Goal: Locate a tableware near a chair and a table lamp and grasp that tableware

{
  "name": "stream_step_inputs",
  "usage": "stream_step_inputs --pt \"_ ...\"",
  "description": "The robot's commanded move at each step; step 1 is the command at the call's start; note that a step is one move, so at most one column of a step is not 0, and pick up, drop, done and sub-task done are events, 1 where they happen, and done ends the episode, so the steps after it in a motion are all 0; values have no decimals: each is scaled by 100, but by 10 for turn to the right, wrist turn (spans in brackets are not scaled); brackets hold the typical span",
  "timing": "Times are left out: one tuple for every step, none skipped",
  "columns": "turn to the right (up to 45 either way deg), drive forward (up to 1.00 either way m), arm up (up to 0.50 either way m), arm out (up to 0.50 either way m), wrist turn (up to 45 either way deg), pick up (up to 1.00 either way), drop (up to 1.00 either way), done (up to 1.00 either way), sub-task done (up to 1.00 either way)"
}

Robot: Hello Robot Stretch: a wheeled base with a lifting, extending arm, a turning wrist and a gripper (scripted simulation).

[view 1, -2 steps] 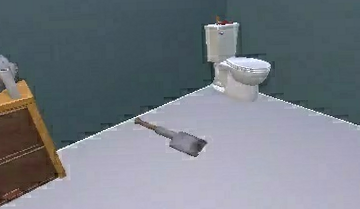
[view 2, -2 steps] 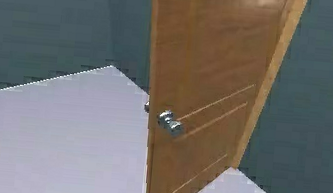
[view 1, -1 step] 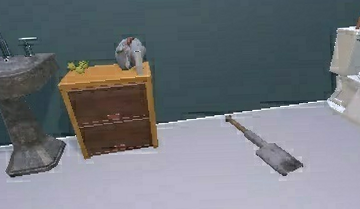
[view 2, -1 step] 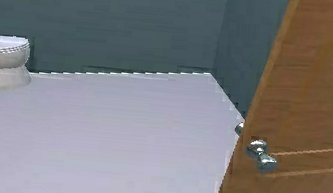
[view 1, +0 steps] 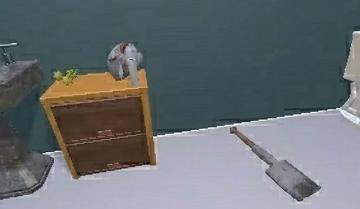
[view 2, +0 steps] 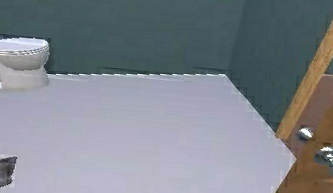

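Though grey across its floor (view 2: 142, 123), a room with teal walls (view 1: 236, 50).

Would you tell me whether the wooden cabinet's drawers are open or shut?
Shut. Both drawers of the wooden cabinet sit flush with its frame in the forward view, with no interior showing.

Wooden drawer cabinet (view 1: 99, 125), two drawers, against teal wall (view 1: 236, 50).
- On its top, left corner: small green thing (view 1: 66, 75).
- On its top, right: grey metallic object (view 1: 125, 60).
- Left of it: stone pedestal sink (view 1: 9, 88).
- Right of it, on grey floor (view 1: 191, 187): long-handled shovel (view 1: 275, 164).
- Far right of it: white toilet (view 1: 358, 76).
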Motion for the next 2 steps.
stream_step_inputs --pt "450 0 0 0 0 0 0 0 0" --pt "330 0 0 0 0 0 0 0 0"
